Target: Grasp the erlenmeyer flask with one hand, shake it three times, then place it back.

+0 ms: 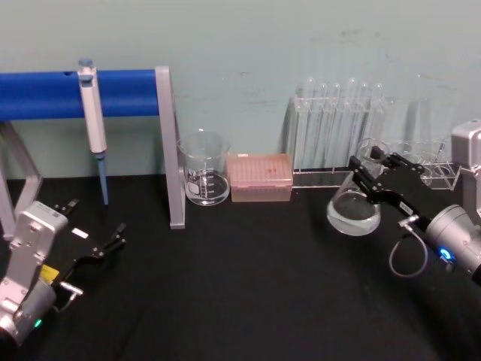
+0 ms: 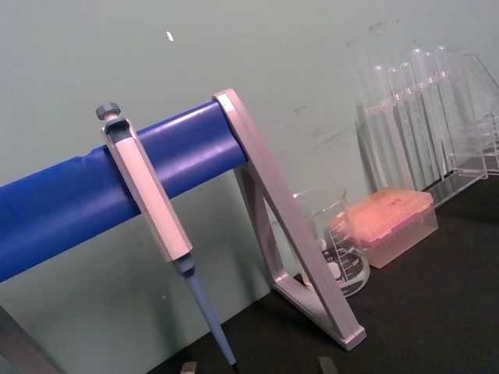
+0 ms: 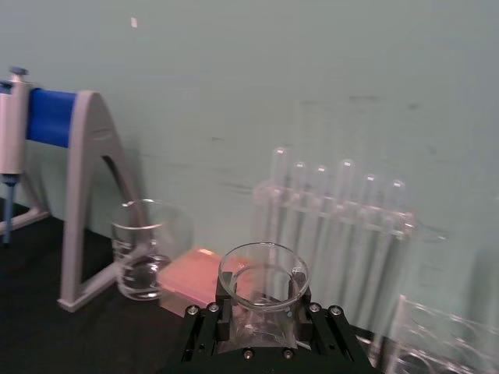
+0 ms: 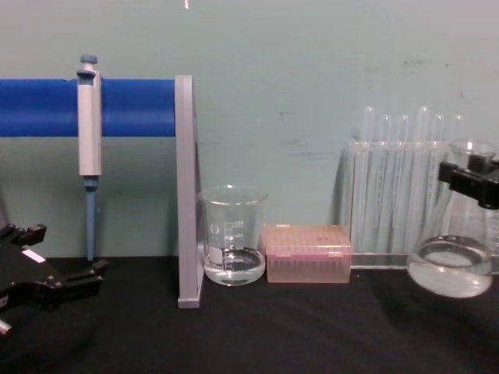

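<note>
The erlenmeyer flask (image 1: 353, 214) is clear glass with a little clear liquid in its wide base (image 4: 454, 269). It hangs slightly tilted, just above the black table on the right, in front of the test tube rack. My right gripper (image 1: 367, 171) is shut on its neck just under the flared rim (image 3: 263, 273), with a black jaw on each side (image 4: 468, 178). My left gripper (image 1: 98, 218) rests at the near left of the table, open with nothing between its fingers (image 4: 66, 251).
A test tube rack (image 1: 338, 128) stands against the back wall. Left of it sit a pink tip box (image 1: 259, 177) and a glass beaker (image 1: 204, 177). A pipette (image 1: 94, 120) hangs on a blue-barred stand (image 1: 169, 143). A smaller clear rack (image 1: 432, 162) is at the far right.
</note>
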